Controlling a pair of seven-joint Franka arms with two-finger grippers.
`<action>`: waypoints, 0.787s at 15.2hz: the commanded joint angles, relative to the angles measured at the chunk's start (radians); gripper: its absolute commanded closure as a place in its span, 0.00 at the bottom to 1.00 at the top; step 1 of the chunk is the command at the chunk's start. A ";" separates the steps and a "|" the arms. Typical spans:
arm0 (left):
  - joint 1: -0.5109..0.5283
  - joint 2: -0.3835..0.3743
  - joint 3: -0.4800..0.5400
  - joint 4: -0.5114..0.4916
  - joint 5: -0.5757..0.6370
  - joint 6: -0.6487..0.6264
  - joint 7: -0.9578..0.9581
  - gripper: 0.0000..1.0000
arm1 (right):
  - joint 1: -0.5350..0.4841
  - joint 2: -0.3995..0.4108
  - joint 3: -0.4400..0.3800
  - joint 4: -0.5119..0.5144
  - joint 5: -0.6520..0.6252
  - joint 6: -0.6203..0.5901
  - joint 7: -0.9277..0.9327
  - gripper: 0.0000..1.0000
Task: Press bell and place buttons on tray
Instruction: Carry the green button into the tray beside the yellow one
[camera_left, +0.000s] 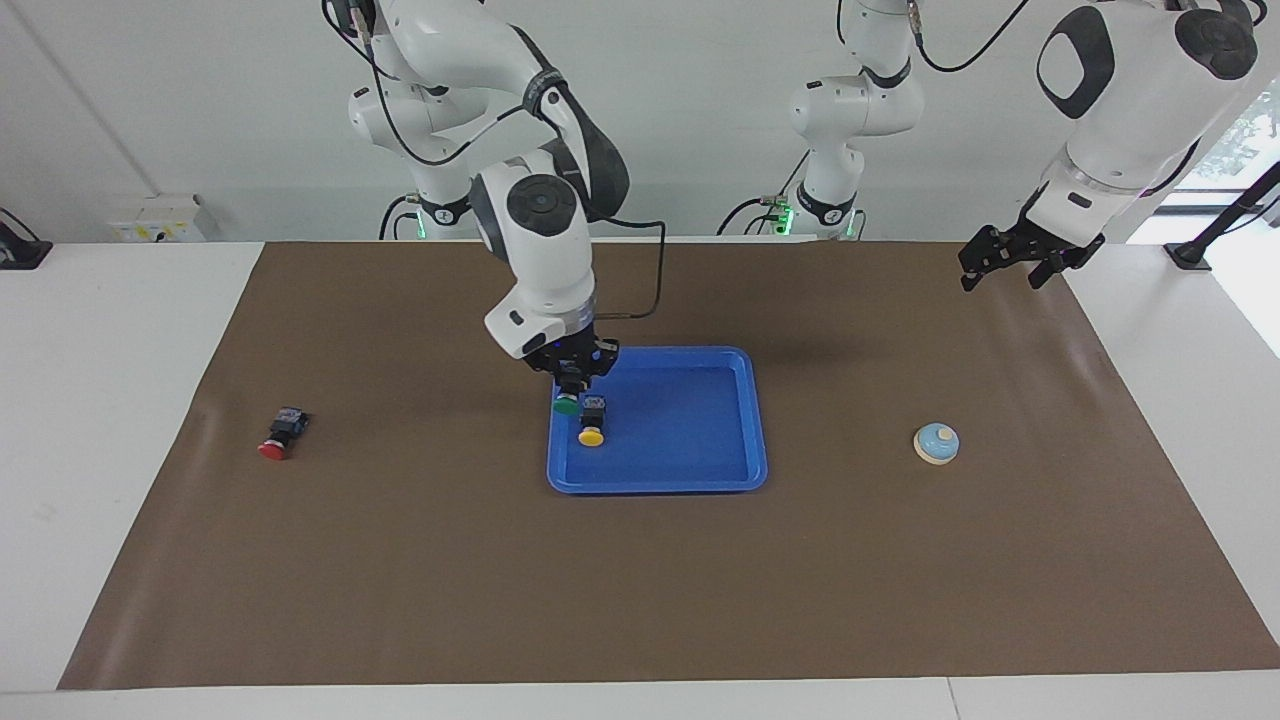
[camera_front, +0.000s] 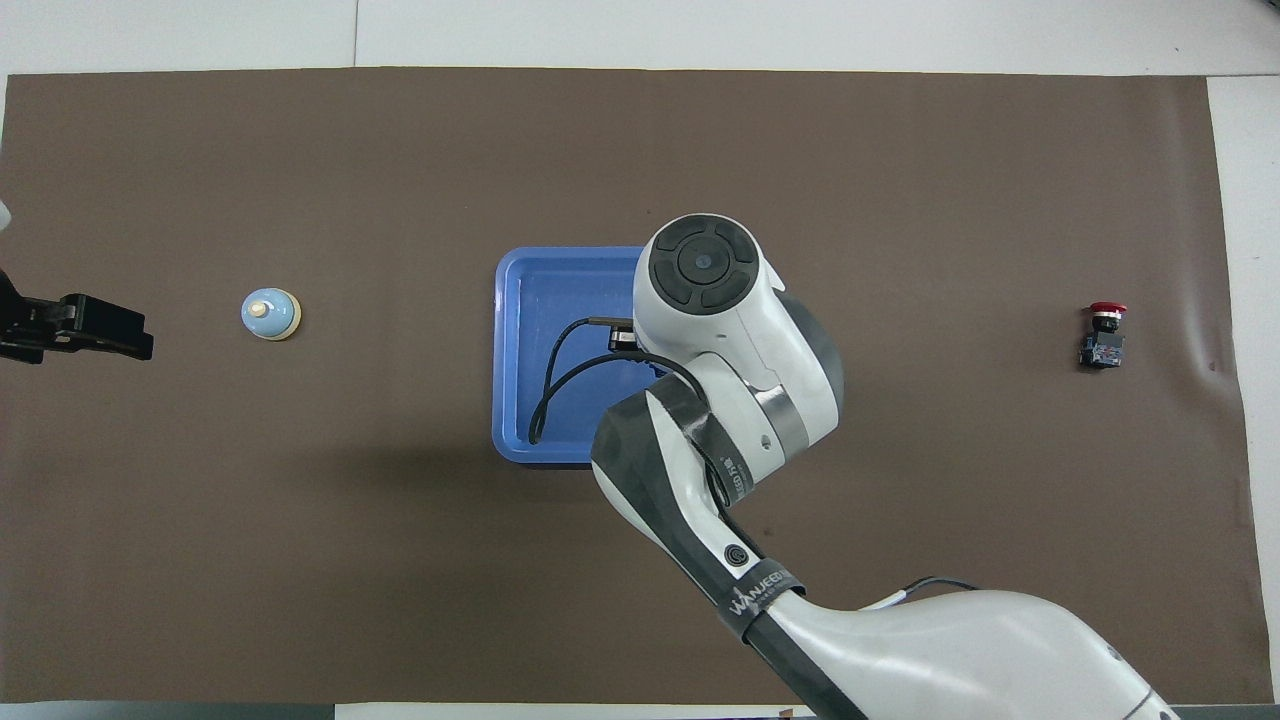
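- The right tool (camera_left: 572, 383) is reaching down over the blue tray (camera_left: 700, 440) near the centre of the facing view, its fingers clenched on the black body of the green button (camera_left: 566, 405) at the tray's edge toward the right arm's end.
- The yellow button (camera_left: 592, 428) is lying inside the tray, just beside the green one.
- The red button (camera_left: 280, 434) is lying on its side on the brown mat (camera_left: 640, 600) at the left of the facing view, well apart from the tray.
- The light blue bell (camera_left: 936, 443) is sitting upright on the mat at the right of that view.
- The left tool (camera_left: 1015, 262) is waiting in the air at the upper right of that view, over the mat's edge, fingers spread and released.
- The white worktop (camera_left: 110, 420) is showing around the mat.
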 joint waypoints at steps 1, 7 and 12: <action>0.003 -0.002 0.001 0.012 -0.014 -0.018 0.007 0.00 | 0.013 0.052 -0.005 0.017 0.020 0.065 0.008 1.00; 0.003 -0.003 0.001 0.012 -0.014 -0.018 0.007 0.00 | 0.034 0.072 -0.005 -0.046 0.018 0.153 0.008 1.00; 0.003 -0.002 0.001 0.012 -0.014 -0.018 0.007 0.00 | 0.039 0.070 -0.005 -0.054 0.017 0.159 0.089 0.01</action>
